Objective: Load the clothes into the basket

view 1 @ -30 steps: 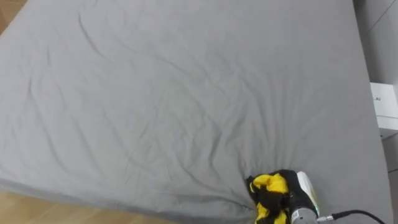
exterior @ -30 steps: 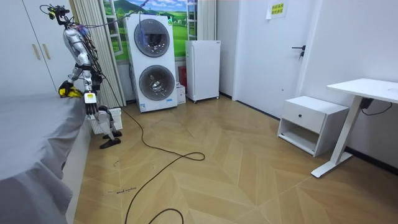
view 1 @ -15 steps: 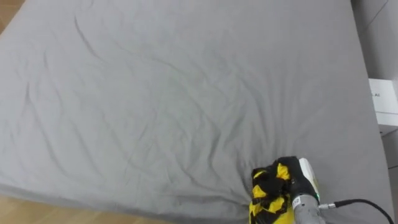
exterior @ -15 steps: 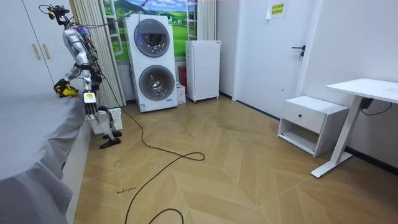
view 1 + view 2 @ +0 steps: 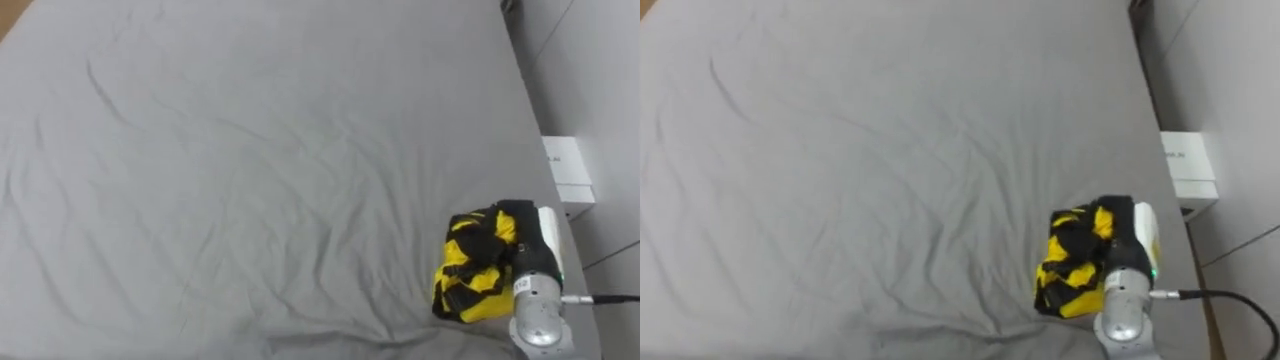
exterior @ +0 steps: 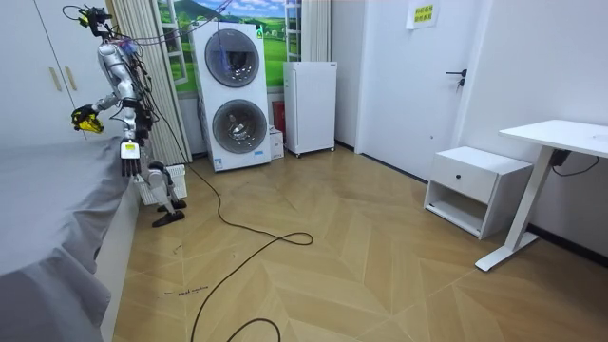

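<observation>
A bunched yellow and black garment [image 5: 468, 277] hangs just above the grey bed sheet [image 5: 250, 150] near its right edge, and my right hand [image 5: 532, 238] is shut on it from the right. In the right eye view the garment [image 5: 1068, 266] sits left of that hand [image 5: 1132, 232]. In the room view I stand at the bedside, holding the garment [image 6: 85, 121] out over the bed [image 6: 47, 199]. My left hand [image 6: 128, 160] hangs at my side there.
A white box [image 5: 567, 170] stands on the floor past the bed's right edge. Behind me in the room view are stacked washing machines [image 6: 233, 95], a white fridge [image 6: 310, 106], a low cabinet [image 6: 475, 188] and a desk [image 6: 560, 138].
My right hand has lifted the garment off the sheet and carried it further out over the bed. The eye views have shifted with my head.
</observation>
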{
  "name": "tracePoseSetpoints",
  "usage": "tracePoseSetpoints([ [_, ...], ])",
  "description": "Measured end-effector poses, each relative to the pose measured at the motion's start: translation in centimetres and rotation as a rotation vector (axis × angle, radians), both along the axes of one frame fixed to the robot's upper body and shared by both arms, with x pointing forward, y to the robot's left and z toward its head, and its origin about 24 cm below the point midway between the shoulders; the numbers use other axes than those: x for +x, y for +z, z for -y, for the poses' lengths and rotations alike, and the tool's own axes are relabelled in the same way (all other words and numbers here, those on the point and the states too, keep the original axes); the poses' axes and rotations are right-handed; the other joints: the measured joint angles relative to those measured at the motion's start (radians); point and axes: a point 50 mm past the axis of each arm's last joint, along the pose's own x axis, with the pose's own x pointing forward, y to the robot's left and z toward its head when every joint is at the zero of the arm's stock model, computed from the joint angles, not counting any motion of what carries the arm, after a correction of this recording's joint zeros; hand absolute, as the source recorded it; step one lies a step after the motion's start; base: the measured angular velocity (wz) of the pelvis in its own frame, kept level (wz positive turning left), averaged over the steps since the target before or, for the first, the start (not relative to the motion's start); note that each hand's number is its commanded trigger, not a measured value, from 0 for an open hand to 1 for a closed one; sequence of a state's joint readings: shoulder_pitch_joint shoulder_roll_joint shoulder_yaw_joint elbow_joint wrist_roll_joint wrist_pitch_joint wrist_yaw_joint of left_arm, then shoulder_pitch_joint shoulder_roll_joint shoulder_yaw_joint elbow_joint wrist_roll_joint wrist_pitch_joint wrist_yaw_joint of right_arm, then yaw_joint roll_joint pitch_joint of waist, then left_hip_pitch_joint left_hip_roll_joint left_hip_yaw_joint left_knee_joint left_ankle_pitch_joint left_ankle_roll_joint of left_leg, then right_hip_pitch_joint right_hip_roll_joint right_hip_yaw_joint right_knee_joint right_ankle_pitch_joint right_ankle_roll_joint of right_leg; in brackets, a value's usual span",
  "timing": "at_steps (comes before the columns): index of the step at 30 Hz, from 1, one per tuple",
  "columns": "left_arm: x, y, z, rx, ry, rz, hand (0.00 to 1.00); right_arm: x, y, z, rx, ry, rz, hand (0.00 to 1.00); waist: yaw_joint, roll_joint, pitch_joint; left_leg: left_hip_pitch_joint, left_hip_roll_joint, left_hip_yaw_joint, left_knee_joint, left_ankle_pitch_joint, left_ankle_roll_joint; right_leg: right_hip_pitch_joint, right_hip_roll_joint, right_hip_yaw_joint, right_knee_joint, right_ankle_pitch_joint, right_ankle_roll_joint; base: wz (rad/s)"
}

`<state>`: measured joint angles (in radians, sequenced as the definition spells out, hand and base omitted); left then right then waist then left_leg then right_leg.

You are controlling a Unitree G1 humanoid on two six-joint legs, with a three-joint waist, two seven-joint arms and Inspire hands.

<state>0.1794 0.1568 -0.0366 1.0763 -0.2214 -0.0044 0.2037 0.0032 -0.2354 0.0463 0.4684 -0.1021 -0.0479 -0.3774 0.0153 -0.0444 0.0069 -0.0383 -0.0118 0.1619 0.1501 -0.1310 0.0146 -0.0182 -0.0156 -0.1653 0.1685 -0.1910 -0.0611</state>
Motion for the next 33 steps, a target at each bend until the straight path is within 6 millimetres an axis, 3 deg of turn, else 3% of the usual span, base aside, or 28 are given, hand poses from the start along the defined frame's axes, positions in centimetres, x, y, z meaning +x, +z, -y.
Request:
tracePoseSetpoints([
  [3,-0.3,0.2,-0.1,-0.006,0.013,0.011,0.00,0.2,1.2,0.8,-0.008,-0.024,0.034,1.00,-0.035,-0.008,-0.0042,0.025,0.001,0.014,-0.003,0.000,0.000,0.011,0.001,0.032,0.001,0.000,0.000,-0.33],
  [6,-0.4,0.4,-0.4,0.011,-0.027,0.000,0.00,-0.4,2.0,2.1,-0.015,-0.073,0.069,1.00,-0.047,-0.016,-0.0080,0.060,0.004,0.034,-0.007,-0.002,-0.002,0.029,0.004,0.079,0.003,0.000,0.000,-0.46],
  [9,-1.7,0.3,-0.8,0.023,-0.024,-0.045,0.00,-0.9,2.5,3.5,-0.026,-0.131,0.083,1.00,-0.074,-0.016,-0.0083,0.085,0.015,0.067,-0.007,-0.021,-0.005,0.039,0.016,0.113,0.005,0.000,0.000,-0.35],
  [11,-2.1,0.3,-1.0,0.031,-0.030,-0.058,0.00,-1.5,2.5,4.3,-0.032,-0.173,0.075,1.00,-0.097,-0.020,-0.0069,0.087,0.016,0.086,-0.007,-0.026,-0.006,0.037,0.021,0.120,0.008,0.000,0.000,-0.17],
  [19,-2.9,0.4,-1.7,0.015,-0.036,-0.111,0.00,-4.2,0.3,5.5,-0.066,-0.214,-0.063,1.00,-0.118,-0.023,-0.0034,0.075,0.029,0.166,-0.006,-0.032,-0.004,-0.015,0.032,0.195,0.021,0.009,0.005,-0.29],
  [25,-2.3,0.3,-1.6,0.011,-0.057,-0.116,0.00,-6.4,-2.7,6.2,-0.043,-0.268,-0.221,1.00,-0.141,-0.003,-0.0009,0.016,0.038,0.194,0.002,-0.041,0.002,-0.083,0.043,0.221,0.024,0.036,0.012,-0.14],
  [28,-1.7,0.2,-1.5,0.007,-0.066,-0.121,0.00,-6.0,-3.0,6.2,-0.023,-0.282,-0.224,1.00,-0.154,0.017,0.0039,-0.030,0.037,0.220,0.005,-0.041,0.004,-0.157,0.046,0.246,0.063,0.040,0.017,-0.25],
  [30,-1.2,0.1,-1.4,0.006,-0.071,-0.127,0.00,-5.4,-3.1,6.5,-0.002,-0.317,-0.218,1.00,-0.175,0.028,0.0061,-0.069,0.037,0.221,0.022,-0.043,0.007,-0.201,0.043,0.247,0.092,0.041,0.019,-0.15],
  [33,0.5,-0.1,-1.1,0.007,-0.106,-0.124,0.00,-5.2,-3.8,7.0,0.006,-0.383,-0.245,1.00,-0.179,0.045,0.0077,-0.140,0.036,0.223,0.054,-0.045,0.018,-0.282,0.038,0.256,0.145,0.037,0.024,-0.03],
])
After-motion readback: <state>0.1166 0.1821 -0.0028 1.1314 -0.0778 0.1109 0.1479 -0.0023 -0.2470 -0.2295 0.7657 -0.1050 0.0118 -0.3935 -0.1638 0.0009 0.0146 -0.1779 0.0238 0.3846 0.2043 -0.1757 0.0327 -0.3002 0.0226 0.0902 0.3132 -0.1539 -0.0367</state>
